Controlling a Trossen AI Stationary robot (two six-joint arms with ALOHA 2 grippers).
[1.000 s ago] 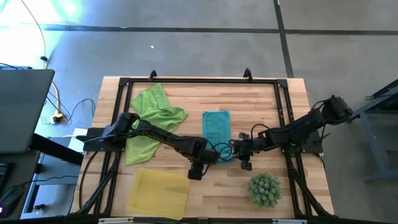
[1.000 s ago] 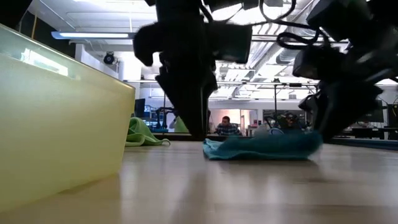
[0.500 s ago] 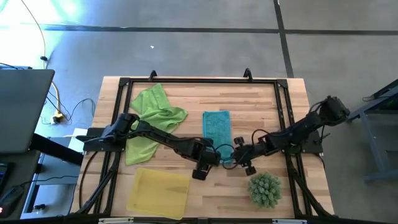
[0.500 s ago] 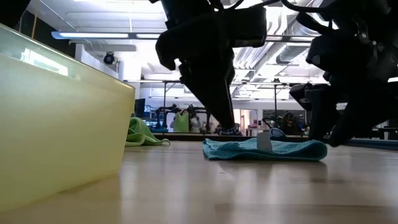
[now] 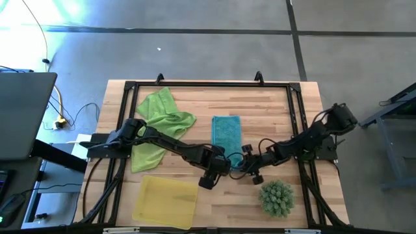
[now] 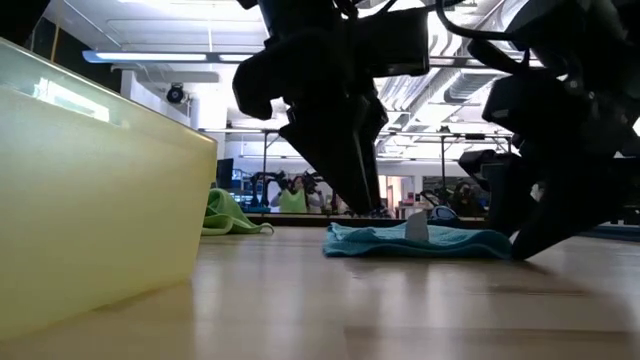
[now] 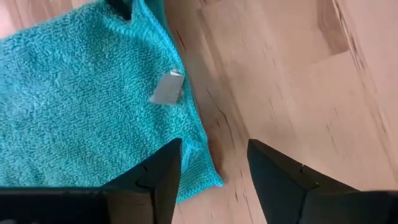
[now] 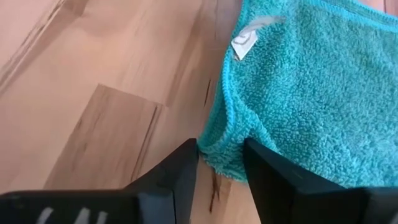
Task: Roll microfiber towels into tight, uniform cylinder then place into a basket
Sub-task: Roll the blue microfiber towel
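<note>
My left gripper [image 7: 211,171] gapes empty over the fluffy teal towel [image 7: 81,99]; my right gripper [image 8: 222,163] is closing on its looped corner.

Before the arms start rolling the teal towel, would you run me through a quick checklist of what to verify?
1. Teal towel lies flat on the table: ok.
2. Left gripper open at the towel's near corner, holding nothing: ok.
3. Right gripper has the towel's edge between its fingers; grip closed: not yet.
4. Basket sits apart from the towel: ok.
5. Green towel and green ball away from the teal towel: ok.
</note>
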